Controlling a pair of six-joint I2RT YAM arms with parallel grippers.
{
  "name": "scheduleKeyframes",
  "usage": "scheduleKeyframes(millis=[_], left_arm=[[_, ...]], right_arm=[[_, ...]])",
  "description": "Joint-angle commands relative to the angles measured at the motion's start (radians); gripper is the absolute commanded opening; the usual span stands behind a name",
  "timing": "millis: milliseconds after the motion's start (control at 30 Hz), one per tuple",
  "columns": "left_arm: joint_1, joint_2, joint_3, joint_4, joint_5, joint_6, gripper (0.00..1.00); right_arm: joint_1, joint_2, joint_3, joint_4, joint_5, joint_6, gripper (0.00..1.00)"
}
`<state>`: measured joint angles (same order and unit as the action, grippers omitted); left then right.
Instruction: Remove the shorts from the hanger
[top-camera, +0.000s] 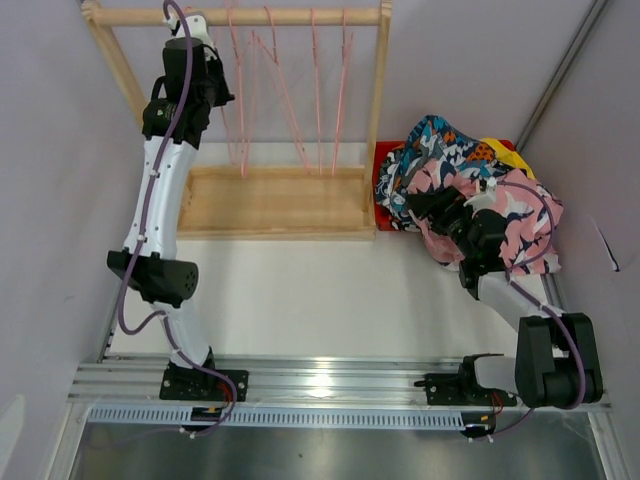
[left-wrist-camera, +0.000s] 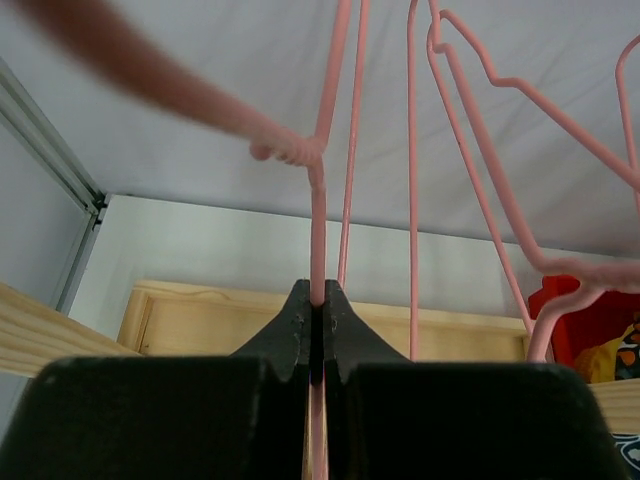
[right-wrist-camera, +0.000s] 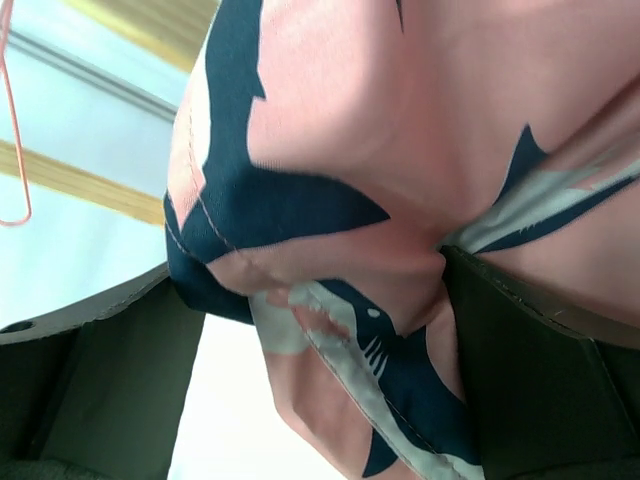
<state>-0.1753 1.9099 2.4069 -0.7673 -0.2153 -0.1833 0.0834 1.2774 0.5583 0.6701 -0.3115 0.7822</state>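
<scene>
1. Two claws: left claw (left-wrist-camera: 316, 300) and right claw (right-wrist-camera: 310, 300).
2. One wooden rack (top-camera: 270, 205).
3. Pink hangers (top-camera: 318, 100): about five; the wires overlap.
4. Shorts: four pairs show: pink pair (top-camera: 520, 225), patterned pair (top-camera: 435, 140), yellow pair (top-camera: 505, 152), orange-black scrap (top-camera: 483, 152).
5. One red bin (top-camera: 385, 150).

White arm links (top-camera: 158, 195), black joint housings (top-camera: 160, 277), purple cables (top-camera: 127, 300), matte black gripper (left-wrist-camera: 317, 335) fingers
</scene>
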Motion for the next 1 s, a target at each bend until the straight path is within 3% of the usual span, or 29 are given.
scheduleKeyframes(millis=[0,133,233,433,500,633,700,867,967], left_arm=[[0.008,-0.086,-0.138,-0.009,0.008,-0.036,0.02],[0.007,-0.220,-0.313,0.023,0.004,-0.045,0.03],[0.007,-0.305,-0.419,0.039,0.004,-0.053,0.12],[0.007,-0.445,-0.610,0.088,0.021,-0.042,0.64],[0.008,-0.472,-0.621,0.089,0.016,-0.027,0.76],[0.007,-0.503,-0.623,0.046,0.033,-0.027,0.89],[0.005,-0.555,-0.649,0.042,0.054,-0.035,0.99],[0.002,-0.708,-0.765,0.034,0.096,-0.056,0.99],[0.000,-0.808,-0.807,0.031,0.128,-0.065,0.99]], right_arm=[[0.027,-0.064,0.005,-0.078,0.031,-0.063,0.99],[0.061,-0.154,0.008,-0.150,0.074,-0.104,0.99],[0.079,-0.220,0.012,-0.210,0.100,-0.138,0.99],[0.087,-0.289,0.025,-0.277,0.124,-0.170,1.00],[0.087,-0.280,0.048,-0.261,0.158,-0.196,0.99],[0.059,-0.109,0.254,-0.317,0.192,-0.247,0.99],[0.032,-0.014,0.469,-0.361,0.173,-0.253,0.99],[-0.023,0.367,1.043,-0.498,0.150,-0.221,0.99],[-0.057,0.543,1.291,-0.550,0.143,-0.149,1.00]])
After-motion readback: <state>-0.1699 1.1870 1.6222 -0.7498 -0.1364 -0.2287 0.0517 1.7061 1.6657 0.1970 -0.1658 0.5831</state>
